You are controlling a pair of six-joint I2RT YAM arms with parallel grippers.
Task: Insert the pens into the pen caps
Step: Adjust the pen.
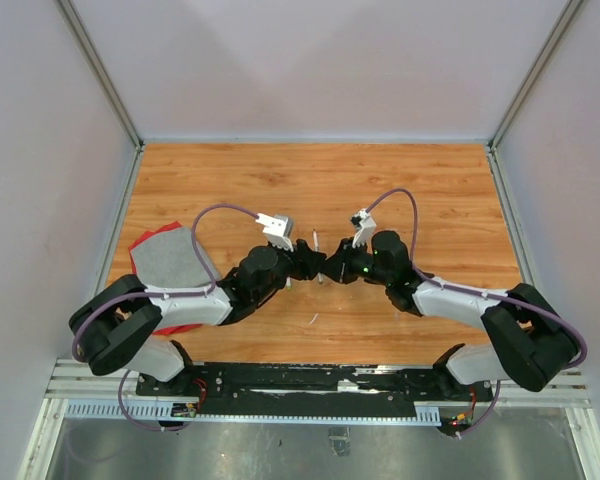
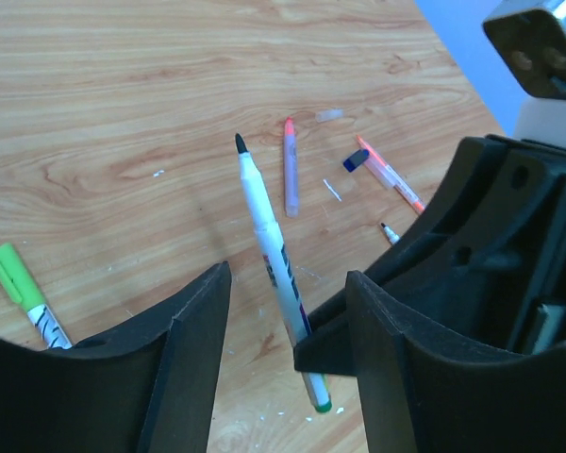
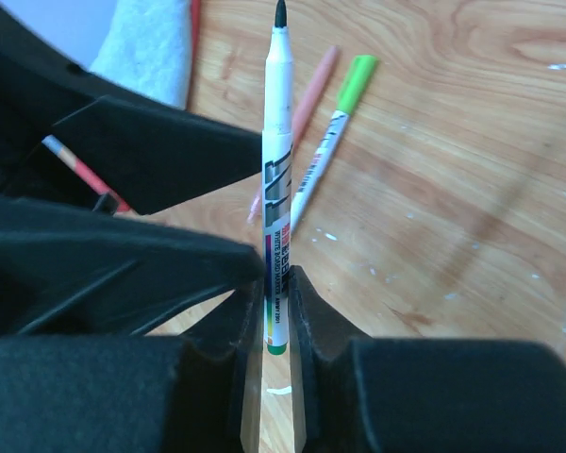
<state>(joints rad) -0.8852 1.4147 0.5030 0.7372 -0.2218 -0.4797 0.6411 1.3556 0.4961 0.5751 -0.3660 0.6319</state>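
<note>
**Right gripper has a pen, left one is wide open around it**

Closest to us in the right wrist view are the two black fingers [image 3: 321, 330] of the right gripper [image 3: 275, 307], pinched tight on the lower barrel of a white pen [image 3: 278, 170]. The pen's green end sits just below the pinch, and its uncapped black tip points away from the camera.

The left gripper [image 2: 288, 283] has its jaws spread wide, one finger on either side of that same pen. From the left wrist view we can't see either of them touching it.

Everything else lies flat on the wooden table [image 1: 430, 200], so we'll place it from the held pen as the left wrist view shows it:
- A green-capped pen [image 2: 19, 278] is well off to its left.
- A pink pen [image 2: 291, 175] is just right of its tip.
- A small clear cap [image 2: 328, 115] is a bit past that.
- An orange pen [image 2: 391, 179] is further right, with a dark blue cap [image 2: 356, 160] at one end. We can't tell if it's pushed on.

In the top view, a grey cloth [image 1: 170, 258] sits well apart, to its left.
</note>
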